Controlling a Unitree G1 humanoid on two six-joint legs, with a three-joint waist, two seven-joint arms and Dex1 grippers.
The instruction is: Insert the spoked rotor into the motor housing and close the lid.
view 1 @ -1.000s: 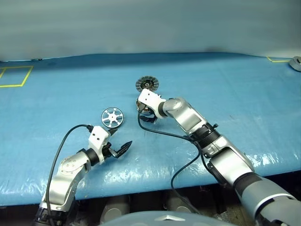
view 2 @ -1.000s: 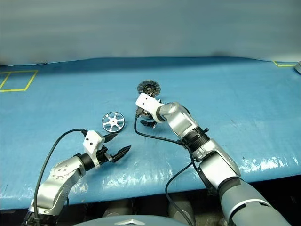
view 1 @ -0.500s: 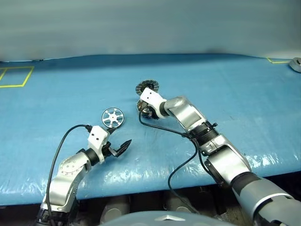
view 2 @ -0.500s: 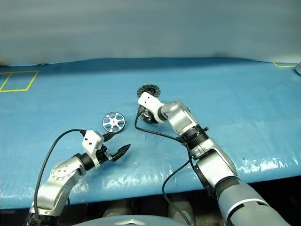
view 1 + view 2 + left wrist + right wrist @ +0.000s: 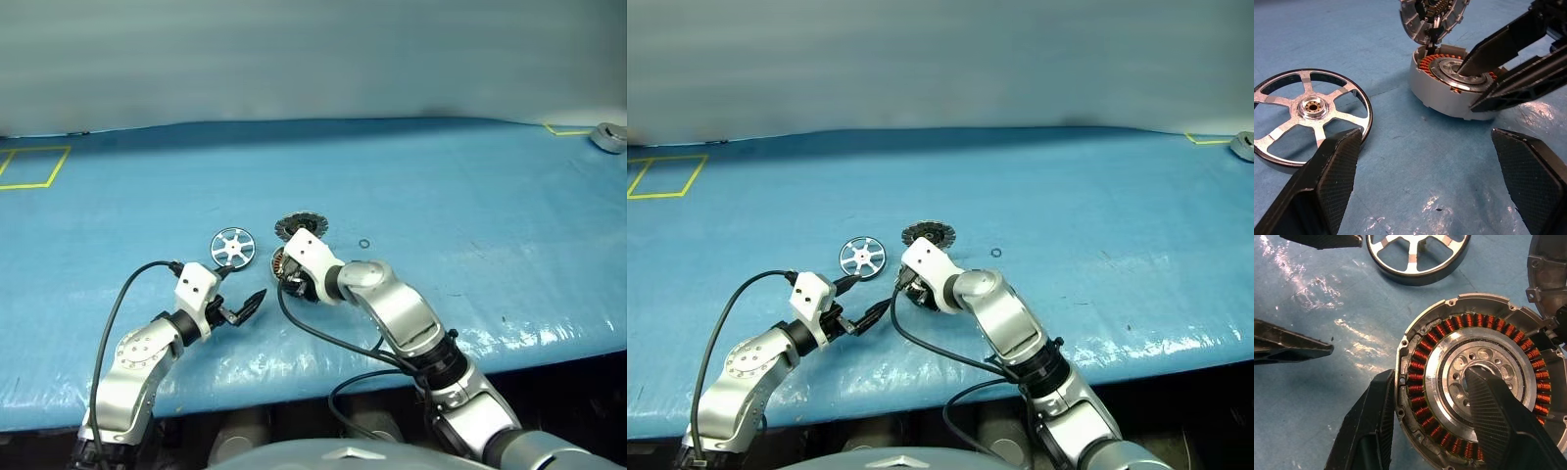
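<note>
Head stereo overview; close wrist views

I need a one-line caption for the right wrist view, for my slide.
Right gripper clamps the open motor housing wall, spoked rotor lying nearby.

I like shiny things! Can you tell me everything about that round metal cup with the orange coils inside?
The motor housing is a short round silver cup sitting on the blue table. Inside runs a ring of copper-coloured coils around a shiny hub with small holes. Its lid stands tipped open, joined at the rim. The right claw grips its wall, one finger outside, one inside on the hub.
</note>
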